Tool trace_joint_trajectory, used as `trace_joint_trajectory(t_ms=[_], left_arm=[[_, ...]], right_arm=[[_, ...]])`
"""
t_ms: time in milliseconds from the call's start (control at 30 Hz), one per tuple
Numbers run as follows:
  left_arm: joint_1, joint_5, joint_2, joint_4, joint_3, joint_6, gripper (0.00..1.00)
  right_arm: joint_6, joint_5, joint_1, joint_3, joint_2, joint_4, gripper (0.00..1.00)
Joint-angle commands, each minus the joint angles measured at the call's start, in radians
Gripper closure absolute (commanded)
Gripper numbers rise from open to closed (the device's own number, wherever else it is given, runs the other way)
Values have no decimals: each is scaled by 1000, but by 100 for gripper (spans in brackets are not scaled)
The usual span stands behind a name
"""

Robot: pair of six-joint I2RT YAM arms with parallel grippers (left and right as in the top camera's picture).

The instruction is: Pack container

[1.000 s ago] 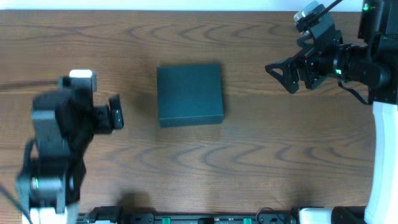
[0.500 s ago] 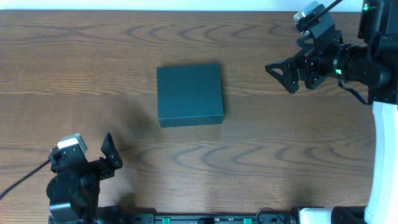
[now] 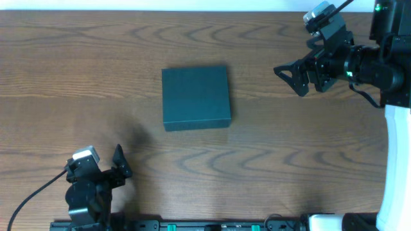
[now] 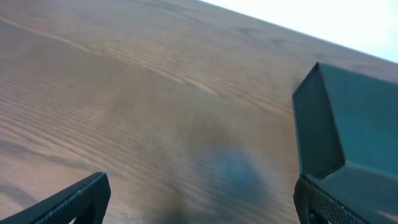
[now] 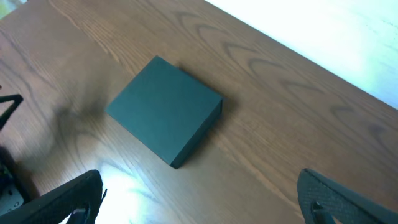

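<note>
The container [image 3: 196,98] is lying closed in the middle of the worktop [image 3: 289,160]. The left end effector [image 3: 121,165] and right end effector [image 3: 290,78] are both gaping wide, empty. I think one should be lifting the lid's free edge slowly while the other is steadying the box. Since a second ago the left arm is sitting nearer the front edge.

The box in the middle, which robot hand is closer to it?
Probably left, but it's close. The left gripper sits low, off the near left corner of the box. The right gripper hangs higher, out past its right side.
</note>
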Motion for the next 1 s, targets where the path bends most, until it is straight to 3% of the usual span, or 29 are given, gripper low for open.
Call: trace_joint_trajectory(t_ms=[0, 267, 967], left_arm=[[6, -15, -10, 29, -37, -7, 4], [6, -11, -10, 198, -163, -18, 5], [5, -13, -8, 213, -165, -22, 4]], right_arm=[[-11, -4, 6, -2, 0, 0, 1], [-11, -4, 6, -2, 0, 0, 1], [-11, -4, 6, -2, 0, 0, 1]])
